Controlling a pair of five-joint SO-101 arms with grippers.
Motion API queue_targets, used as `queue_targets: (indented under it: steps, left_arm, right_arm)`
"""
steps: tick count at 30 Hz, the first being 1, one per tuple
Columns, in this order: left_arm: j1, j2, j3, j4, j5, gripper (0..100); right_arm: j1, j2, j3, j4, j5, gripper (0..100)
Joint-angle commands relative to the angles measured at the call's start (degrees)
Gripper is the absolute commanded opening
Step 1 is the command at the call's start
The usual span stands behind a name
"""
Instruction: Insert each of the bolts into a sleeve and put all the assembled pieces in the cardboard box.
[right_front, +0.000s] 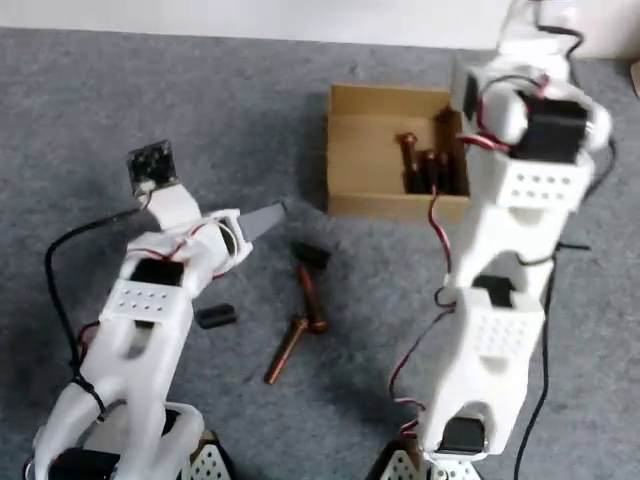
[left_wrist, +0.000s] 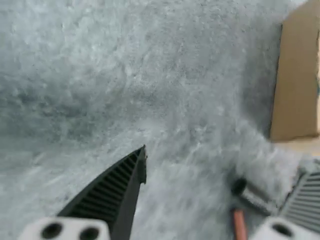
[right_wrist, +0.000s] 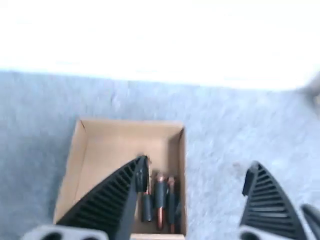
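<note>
Right pincer (right_wrist: 196, 172) gaped empty over the cardboard box (right_wrist: 110, 150), likely for dropping; left pincer (left_wrist: 220, 195), open and empty, faced a loose sleeve (left_wrist: 252, 195).

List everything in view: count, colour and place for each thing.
cardboard box: one, brown, open, on the far side of the table below the right arm.
assembled pieces: three as far as can be told, copper bolts in black sleeves, inside the box along one wall.
loose bolts: two, copper, lying on the table between the arms, meeting at one end.
loose sleeves: two, black, one beside the left arm, the other at the far end of a bolt.
table: one, with a grey carpet-like cover.
left gripper: open, empty, low over the table near a sleeve and a bolt.
right gripper: open, empty, above the box.
</note>
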Motion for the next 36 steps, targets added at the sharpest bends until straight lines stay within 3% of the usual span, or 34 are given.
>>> queue_targets:
  steps: [1,5,12,16,20,24,28,36]
  left_arm:
    - [0.9,-4.8,-9.1,15.2,-4.8,44]
    - [1.0,-11.6,-15.6,30.9,-9.1,44]
    - [1.1,-21.6,-20.4,46.0,-10.2,44]
    - [7.1,-22.4,-20.1,56.5,-15.6,44]
    - [14.3,-21.1,-20.1,61.7,-16.0,44]
    - [19.6,-20.3,-15.2,60.2,-16.1,44]
    - [20.0,-20.3,-7.9,51.5,-16.3,44]
    - [19.6,-20.4,0.6,41.6,-16.0,44]
  right_arm:
    - [1.7,-13.6,9.1,1.3,-0.6,28.5]
    - [2.5,-29.5,24.8,1.2,-0.5,28.5]
    - [-1.8,-55.3,59.8,1.0,-0.6,28.5]
    - [-3.7,-66.9,82.8,-0.8,-0.5,28.5]
    - [-3.6,-78.9,102.5,-7.9,-0.5,28.5]
    - [-3.8,-91.7,120.3,-14.1,-0.4,28.5]
    - [-3.8,-101.9,133.2,-18.6,7.2,28.5]
    - [-2.9,-106.3,142.6,-21.3,9.5,28.5]
